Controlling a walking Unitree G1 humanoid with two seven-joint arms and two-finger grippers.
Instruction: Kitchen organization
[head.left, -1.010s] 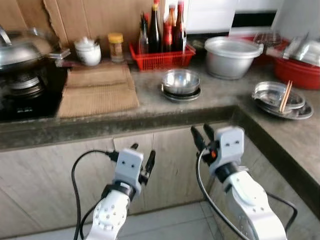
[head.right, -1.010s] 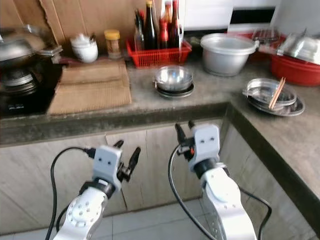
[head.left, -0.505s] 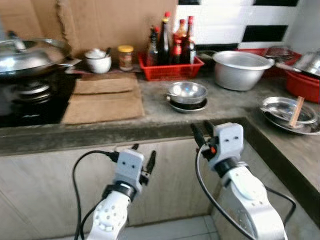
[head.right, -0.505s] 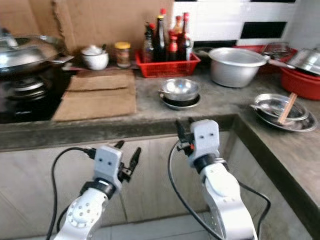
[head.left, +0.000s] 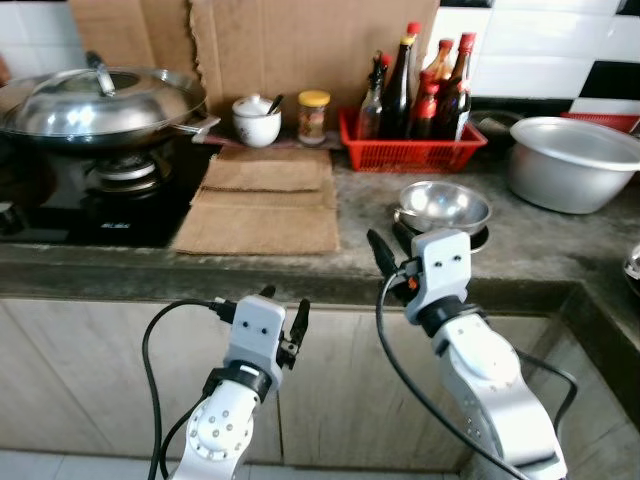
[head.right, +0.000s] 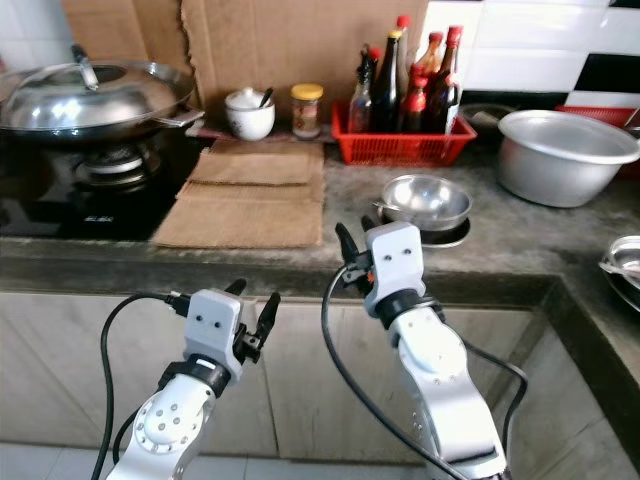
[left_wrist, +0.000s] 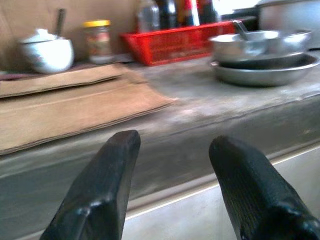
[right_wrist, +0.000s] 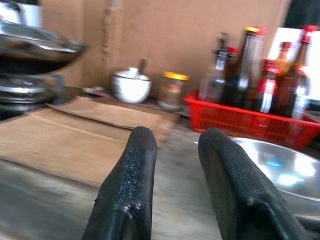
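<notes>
Judged an approach step with nothing yet grasped, the right gripper (head.left: 386, 248) holds its fingers narrowly apart and empty at the counter edge (head.left: 300, 285), the steel bowl (head.left: 443, 205) just beyond it, so next comes a short reach, while the left gripper (head.left: 285, 318) waits lower, wide apart.

Just beyond my right gripper (head.left: 388, 243) a grey stone countertop (head.left: 362, 200) runs across. Folded brown mats (head.left: 265, 200) lie on it, off to that gripper's left, and a black hob (head.left: 90, 205) sits further left. Cardboard (head.left: 280, 45) stands against the tiled wall (head.left: 540, 50) behind. Pale wood cabinet doors (head.left: 80, 380) face my left gripper (head.left: 285, 300).
</notes>
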